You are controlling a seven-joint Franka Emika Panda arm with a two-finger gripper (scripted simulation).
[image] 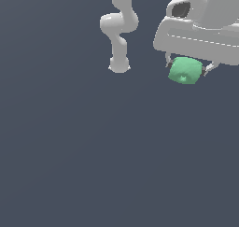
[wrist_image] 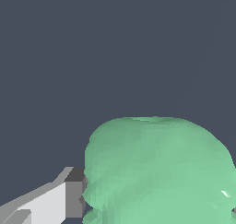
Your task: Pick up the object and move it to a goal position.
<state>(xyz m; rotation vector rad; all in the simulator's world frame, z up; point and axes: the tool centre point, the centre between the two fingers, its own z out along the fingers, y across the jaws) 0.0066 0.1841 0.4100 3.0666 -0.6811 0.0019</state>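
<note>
Flat, featureless slate-grey ground filled both views, with no goal marker, shadow line or edge by which height could be judged. At the exterior view's upper right, the white, blocky end effector of the glossy white robot arm was seen clenched on the small mint-green, matte, lumpy blob, which sat between the two thin fingers just under the palm. In the wrist view the blob filled much of the frame, and one grey-tipped finger pad was pressed against its side; the opposite pad was barely visible at the frame edge.

Several risks were judged from this. The blob's surface was rounded and uneven, so contact was probably made on small patches, and a quick swing or sudden stop could let it twist or slide out. Whether the blob was clear of the ground could not be told, so a sideways move might drag it and lever it loose. With no goal visible, release at a wrong spot, or from too high with a roll afterwards, was also possible.
</note>
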